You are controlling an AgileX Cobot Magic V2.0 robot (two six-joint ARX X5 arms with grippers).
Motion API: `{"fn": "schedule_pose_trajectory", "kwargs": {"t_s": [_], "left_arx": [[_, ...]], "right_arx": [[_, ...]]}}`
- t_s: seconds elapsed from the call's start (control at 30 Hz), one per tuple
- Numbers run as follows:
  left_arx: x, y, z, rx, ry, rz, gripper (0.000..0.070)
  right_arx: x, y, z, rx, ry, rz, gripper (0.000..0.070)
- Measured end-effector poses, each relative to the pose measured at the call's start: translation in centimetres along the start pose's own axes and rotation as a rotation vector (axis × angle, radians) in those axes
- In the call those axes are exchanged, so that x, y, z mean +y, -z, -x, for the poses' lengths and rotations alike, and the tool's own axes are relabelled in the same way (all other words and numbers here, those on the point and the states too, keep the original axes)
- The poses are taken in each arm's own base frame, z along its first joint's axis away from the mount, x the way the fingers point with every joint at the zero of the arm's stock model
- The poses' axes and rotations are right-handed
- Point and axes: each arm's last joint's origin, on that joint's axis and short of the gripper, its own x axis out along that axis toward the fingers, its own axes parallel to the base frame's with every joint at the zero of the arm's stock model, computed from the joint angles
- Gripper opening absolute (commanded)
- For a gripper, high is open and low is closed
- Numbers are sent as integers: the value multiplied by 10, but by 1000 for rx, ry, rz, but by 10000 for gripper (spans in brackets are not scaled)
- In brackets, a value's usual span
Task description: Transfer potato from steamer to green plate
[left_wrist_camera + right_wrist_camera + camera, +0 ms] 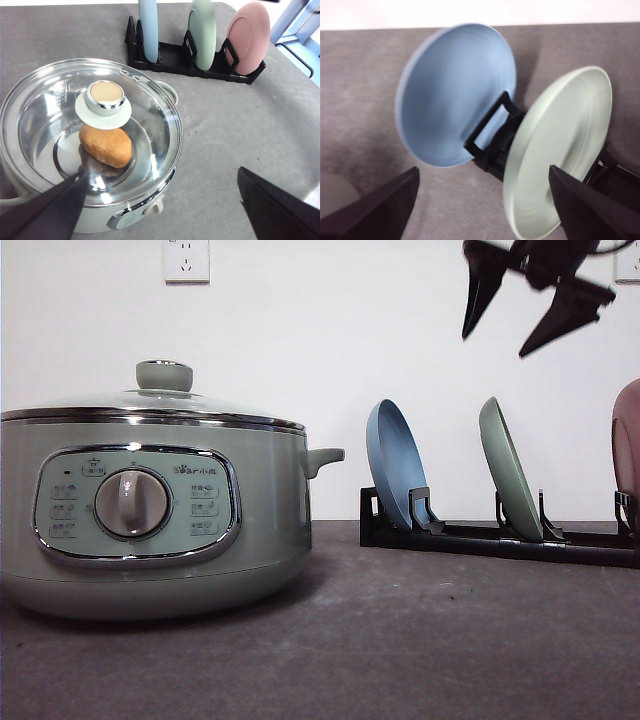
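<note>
One potato [105, 145] visible through steamer [90, 135] lid.

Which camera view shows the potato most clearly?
The left wrist view: the potato lies inside the steamer, seen from above through the glass lid. In the front view the steamer's wall hides it. The right wrist view faces the plates.

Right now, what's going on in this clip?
Nothing is held yet. The potato sits inside the steamer, whose glass lid is on. The green plate stands upright in the black rack between the blue plate and the pink plate. The right end effector hangs open above the rack, facing the blue and green plates. The left end effector is open above the steamer.
</note>
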Motion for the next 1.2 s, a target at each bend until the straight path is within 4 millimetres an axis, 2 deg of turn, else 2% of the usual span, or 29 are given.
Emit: {"fn": "schedule_pose_trajectory", "kwargs": {"t_s": [0.27,0.4,0.53,0.67,0.97,1.1,1.2], "left_arx": [[0,0,0,3,0,2,607],[0,0,0,3,0,2,607],[0,0,0,3,0,2,607],[0,0,0,3,0,2,607],[0,0,0,3,0,2,607],[0,0,0,3,0,2,607],[0,0,0,3,0,2,607]], "right_arx": [[-15,6,-38,30,39,-31,518],[-19,8,-49,31,41,-33,450],[-22,10,-57,38,42,-37,427],[-24,11,-63,43,44,-50,319],[-26,14,-69,59,46,-68,160],[-26,14,-70,60,35,-69,60],[-26,14,-70,62,17,-69,34]]}}
